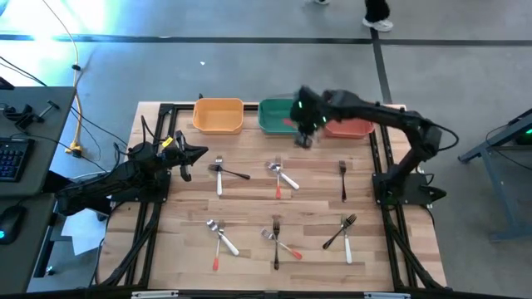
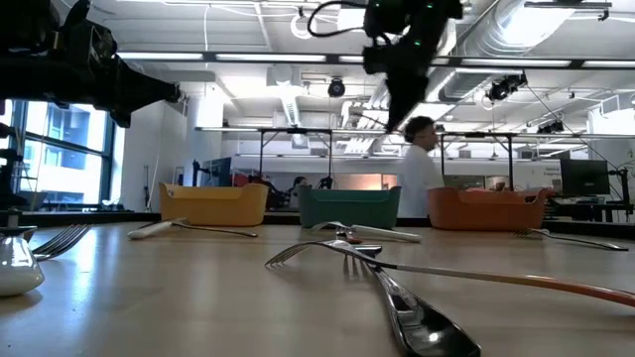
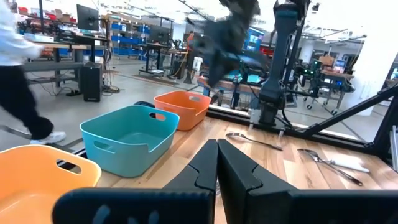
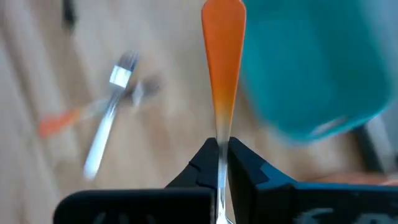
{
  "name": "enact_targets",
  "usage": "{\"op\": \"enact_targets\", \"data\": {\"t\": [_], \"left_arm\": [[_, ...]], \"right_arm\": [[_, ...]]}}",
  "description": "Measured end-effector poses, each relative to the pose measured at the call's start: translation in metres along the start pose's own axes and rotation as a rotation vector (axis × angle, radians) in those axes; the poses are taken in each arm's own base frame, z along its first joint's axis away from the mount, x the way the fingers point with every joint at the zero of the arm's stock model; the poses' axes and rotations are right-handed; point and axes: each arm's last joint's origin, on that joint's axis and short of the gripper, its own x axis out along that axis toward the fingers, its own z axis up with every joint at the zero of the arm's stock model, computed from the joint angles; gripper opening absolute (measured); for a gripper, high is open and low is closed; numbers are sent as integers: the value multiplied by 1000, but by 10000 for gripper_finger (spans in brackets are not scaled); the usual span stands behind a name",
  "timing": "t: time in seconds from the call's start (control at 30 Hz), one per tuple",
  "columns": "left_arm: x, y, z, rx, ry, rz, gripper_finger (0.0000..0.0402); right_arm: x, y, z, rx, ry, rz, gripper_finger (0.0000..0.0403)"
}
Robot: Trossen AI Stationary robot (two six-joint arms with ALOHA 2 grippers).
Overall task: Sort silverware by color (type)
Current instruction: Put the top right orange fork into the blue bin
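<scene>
My right gripper (image 1: 304, 133) hangs high above the table just in front of the green bin (image 1: 277, 116), shut on a piece of silverware with an orange handle (image 4: 224, 62). Its head is hidden behind the fingers. More silverware lies flat on the wood in loose pairs: around (image 1: 221, 174), around (image 1: 281, 176), a black-handled fork (image 1: 342, 179), and a near row around (image 1: 277, 239). My left gripper (image 1: 195, 158) waits shut and level over the table's left side, holding nothing. My right gripper pinches the silverware between its two fingers at the thin neck (image 4: 221, 142) where the orange handle narrows into metal. The handle runs along the fingers and sticks out past their tips. The fingers slant down from above, and the piece is lifted clear of the table.
A yellow bin (image 1: 219, 115), the green bin and a red bin (image 1: 353, 128) stand in a row along the far edge. In the low view a fork and a spoon (image 2: 397, 288) lie crossed close to the camera. A person (image 2: 422, 174) stands beyond the table.
</scene>
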Motion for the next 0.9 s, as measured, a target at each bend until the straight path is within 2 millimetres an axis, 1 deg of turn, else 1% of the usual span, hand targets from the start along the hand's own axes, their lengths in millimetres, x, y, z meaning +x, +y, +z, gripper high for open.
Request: {"op": "enact_targets", "data": {"t": [0.07,0.13,0.23,0.3,0.37,0.47,0.63,0.7,0.9], "left_arm": [[0,0,0,-1,2,0,0],[0,0,-1,-2,14,2,0],[0,0,-2,-11,22,3,0],[0,0,-3,-13,29,4,0],[0,0,-3,-19,36,6,0],[0,1,-5,-21,49,8,0],[0,1,-5,-21,47,7,0],[0,1,-5,-21,47,7,0],[0,1,-4,-20,45,7,0]], "right_arm": [[0,-14,19,12,-44,-12,0],[10,-29,37,4,-56,-23,0],[35,-49,60,-8,-53,7,0],[55,-61,70,-15,-26,43,0],[75,-73,76,-27,12,57,0],[104,-90,78,-15,78,64,0],[143,-108,69,9,196,84,0],[154,-111,66,6,219,89,0],[177,-113,60,-19,254,99,0]]}}
